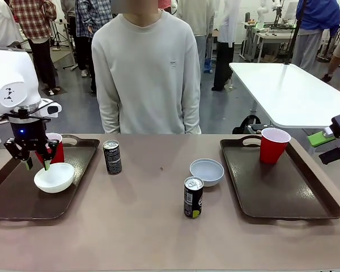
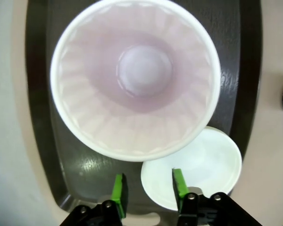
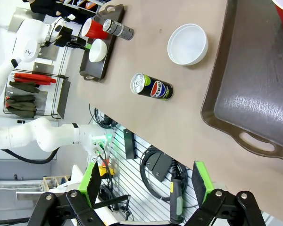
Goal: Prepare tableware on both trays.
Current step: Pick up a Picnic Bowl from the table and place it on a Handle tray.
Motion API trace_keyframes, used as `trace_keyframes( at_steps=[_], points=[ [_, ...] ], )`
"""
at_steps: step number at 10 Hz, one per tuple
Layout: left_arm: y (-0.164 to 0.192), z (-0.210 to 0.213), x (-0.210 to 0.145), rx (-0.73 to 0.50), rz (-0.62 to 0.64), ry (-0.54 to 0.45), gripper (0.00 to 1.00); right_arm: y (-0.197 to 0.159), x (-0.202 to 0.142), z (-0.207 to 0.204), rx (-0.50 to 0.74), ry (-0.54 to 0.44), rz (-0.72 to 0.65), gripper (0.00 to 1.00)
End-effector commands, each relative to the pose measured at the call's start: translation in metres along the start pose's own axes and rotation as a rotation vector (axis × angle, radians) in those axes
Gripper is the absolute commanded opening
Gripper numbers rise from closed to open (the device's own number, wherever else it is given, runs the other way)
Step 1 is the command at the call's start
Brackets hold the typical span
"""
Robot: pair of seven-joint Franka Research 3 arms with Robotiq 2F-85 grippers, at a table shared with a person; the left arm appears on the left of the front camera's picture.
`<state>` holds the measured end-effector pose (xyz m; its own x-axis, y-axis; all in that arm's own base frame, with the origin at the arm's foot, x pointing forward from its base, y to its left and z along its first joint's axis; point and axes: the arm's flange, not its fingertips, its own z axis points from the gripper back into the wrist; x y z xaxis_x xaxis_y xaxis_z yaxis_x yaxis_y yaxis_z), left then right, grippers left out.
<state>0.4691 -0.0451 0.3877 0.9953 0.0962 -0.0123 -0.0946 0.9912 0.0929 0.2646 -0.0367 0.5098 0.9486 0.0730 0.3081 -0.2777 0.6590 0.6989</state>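
The left tray (image 1: 17, 198) holds a red cup (image 1: 55, 148) and a white bowl (image 1: 54, 177). My left gripper (image 1: 37, 164) hovers just above them, open. From its wrist, the cup's white inside (image 2: 137, 77) lies ahead, and the white bowl's (image 2: 193, 167) near rim sits below and between the green pads (image 2: 118, 188). The right tray (image 1: 283, 192) carries a second red cup (image 1: 273, 145). On the table between the trays are a grey-blue bowl (image 1: 207, 171) and two black cans (image 1: 112, 157) (image 1: 193, 197). My right gripper (image 1: 327, 147) hangs open off the table's right end.
A person in a pale sweatshirt (image 1: 146, 73) stands at the far side, hands out of sight. The right wrist view looks down past the table's edge at the right tray (image 3: 254, 94), the near can (image 3: 152, 87) and the grey-blue bowl (image 3: 187, 44). A white table (image 1: 289, 90) stands behind.
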Motion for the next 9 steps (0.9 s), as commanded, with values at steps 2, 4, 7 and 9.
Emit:
trace_keyframes(
  at_steps=[2, 4, 7, 9],
  points=[
    [0.007, 0.027, -0.009, -0.095, -0.04, -0.041, 0.83, -0.001, -0.001, -0.001, 0.01, 0.008, -0.005, 1.0],
    [0.014, 0.042, -0.024, -0.154, -0.084, -0.039, 1.0, -0.001, -0.001, -0.001, 0.01, 0.008, -0.005, 1.0],
    [0.027, 0.069, -0.058, -0.151, -0.097, -0.101, 1.0, -0.001, -0.001, -0.001, 0.01, 0.008, -0.005, 1.0],
    [0.02, 0.067, -0.04, -0.152, -0.086, -0.083, 1.0, -0.001, -0.001, -0.001, 0.01, 0.008, -0.005, 1.0]
  ],
)
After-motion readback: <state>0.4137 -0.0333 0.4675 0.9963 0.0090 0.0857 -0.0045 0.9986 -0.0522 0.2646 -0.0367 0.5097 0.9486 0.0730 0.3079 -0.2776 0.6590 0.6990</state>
